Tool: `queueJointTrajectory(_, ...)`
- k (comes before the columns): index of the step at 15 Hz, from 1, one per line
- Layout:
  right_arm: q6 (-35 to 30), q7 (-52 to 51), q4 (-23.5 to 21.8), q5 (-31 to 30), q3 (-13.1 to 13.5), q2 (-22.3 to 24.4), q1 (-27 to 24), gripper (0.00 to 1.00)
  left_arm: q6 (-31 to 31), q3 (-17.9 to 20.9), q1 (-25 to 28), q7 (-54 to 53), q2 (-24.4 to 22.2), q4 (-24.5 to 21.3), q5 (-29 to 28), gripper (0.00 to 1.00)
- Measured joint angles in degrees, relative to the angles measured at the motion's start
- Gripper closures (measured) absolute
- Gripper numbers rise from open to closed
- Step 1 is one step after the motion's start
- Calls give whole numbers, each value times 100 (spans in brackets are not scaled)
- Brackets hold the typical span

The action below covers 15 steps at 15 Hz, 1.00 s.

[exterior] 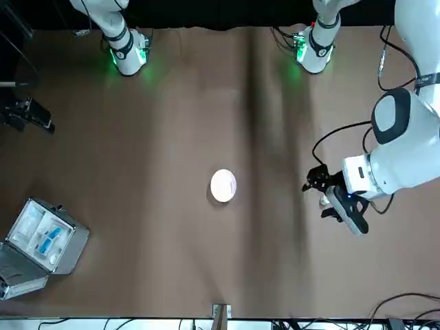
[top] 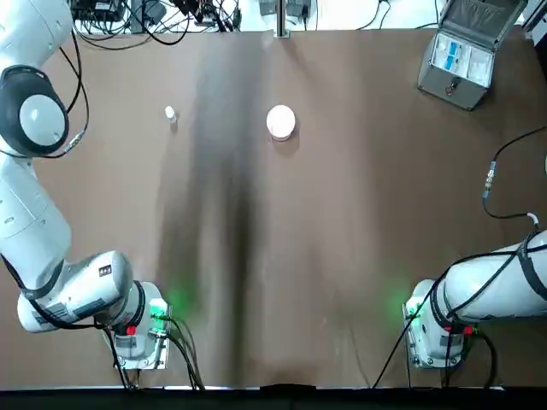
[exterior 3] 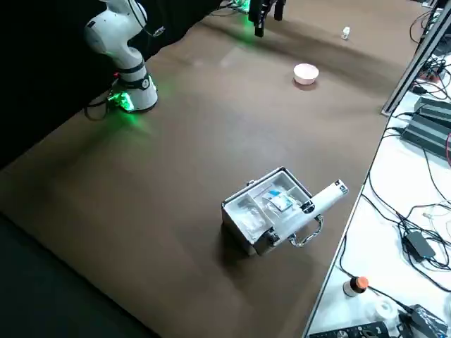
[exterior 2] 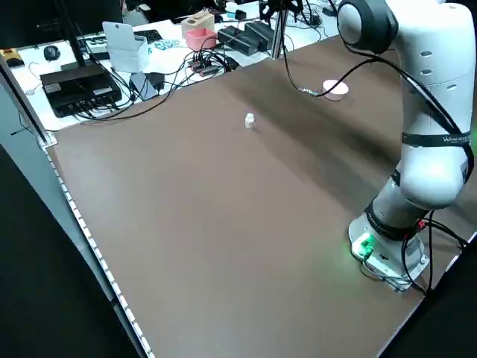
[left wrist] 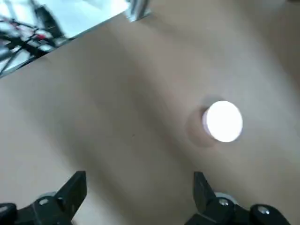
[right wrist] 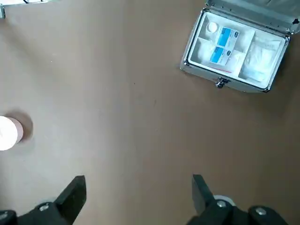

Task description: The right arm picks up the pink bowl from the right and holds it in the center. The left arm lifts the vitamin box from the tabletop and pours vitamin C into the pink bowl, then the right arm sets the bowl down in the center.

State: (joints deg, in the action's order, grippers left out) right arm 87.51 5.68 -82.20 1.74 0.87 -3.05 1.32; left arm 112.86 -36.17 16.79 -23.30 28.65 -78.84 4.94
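Note:
The pink bowl [top: 281, 121] stands on the tabletop [top: 342, 239] near the middle of its far half, also visible in the front view [exterior: 223, 185]. The vitamin box [top: 170, 113], a tiny white container, stands to the bowl's left and apart from it [exterior 2: 250, 119]. My left gripper [left wrist: 139, 177] hangs open and empty well above the table, with the bowl [left wrist: 222, 121] beyond its fingers. My right gripper [right wrist: 138, 179] is open and empty too, high over the right side, and the bowl [right wrist: 7, 133] sits at that view's edge.
An open grey hinged case [top: 466, 55] with blue-white contents lies at the far right corner [right wrist: 234, 51]. Cables and electronics [exterior 2: 97, 74] crowd the bench beyond the far edge. A camera post [top: 280, 21] rises at the middle of the far edge.

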Motion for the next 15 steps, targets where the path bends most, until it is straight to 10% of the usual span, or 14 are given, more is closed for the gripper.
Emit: queueJointTrajectory(15,10,0,0,-14,-2,0,-1,1,-1282,343,101,4168,-1055,8,-1723,0)
